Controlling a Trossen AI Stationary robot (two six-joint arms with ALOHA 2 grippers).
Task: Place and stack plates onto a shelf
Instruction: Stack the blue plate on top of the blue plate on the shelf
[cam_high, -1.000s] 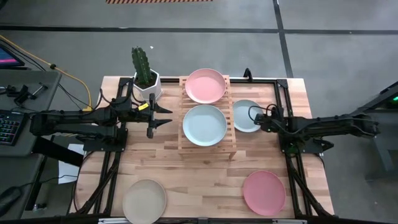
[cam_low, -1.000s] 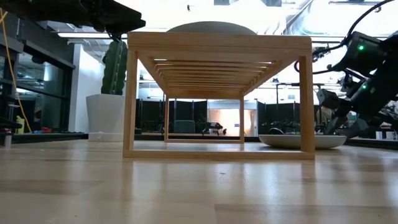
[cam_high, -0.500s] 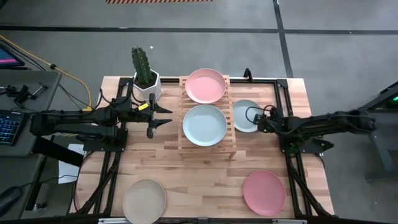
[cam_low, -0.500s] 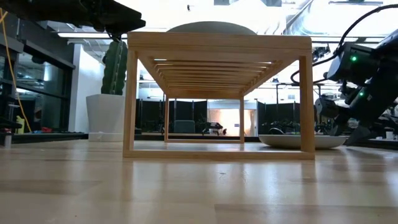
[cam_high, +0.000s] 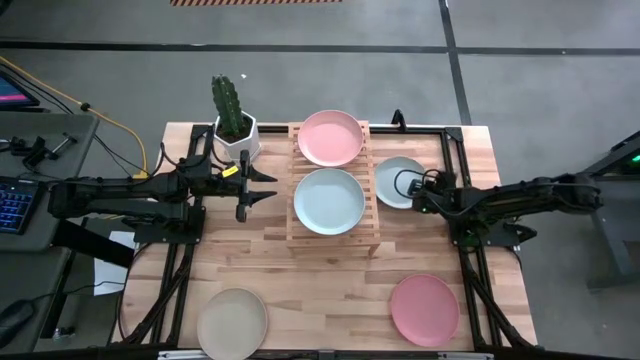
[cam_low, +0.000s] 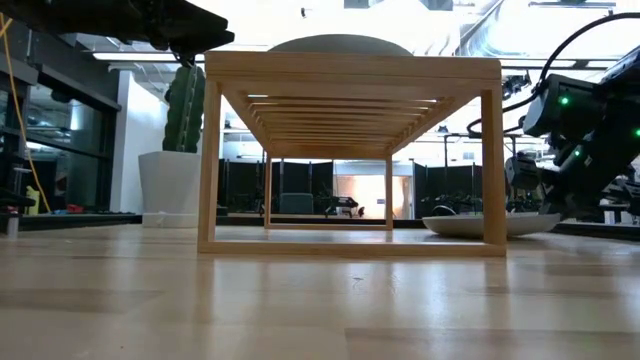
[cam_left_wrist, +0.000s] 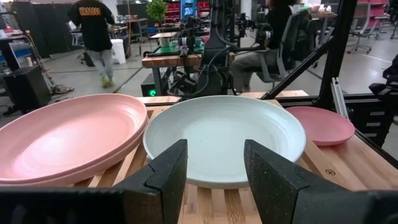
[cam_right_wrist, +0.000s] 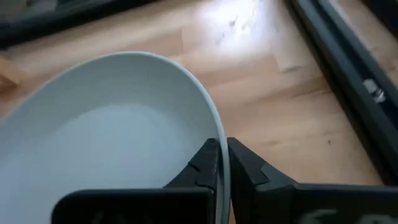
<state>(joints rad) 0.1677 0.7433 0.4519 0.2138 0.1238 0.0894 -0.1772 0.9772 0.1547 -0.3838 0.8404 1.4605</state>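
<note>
1. The right claw is clenched on the rim of a pale mint green round plate that lies on the light-wood tabletop, just beside the right side of the low light-wood slatted shelf; in the right wrist view its two dark fingers pinch the plate's edge.
2. On the shelf sit a pink round plate at the far end and another mint green plate at the near end.
3. A beige plate and a second pink plate lie apart on the near tabletop.
4. The left claw hangs released beside the shelf's left side, near the white pot with a cactus.
</note>
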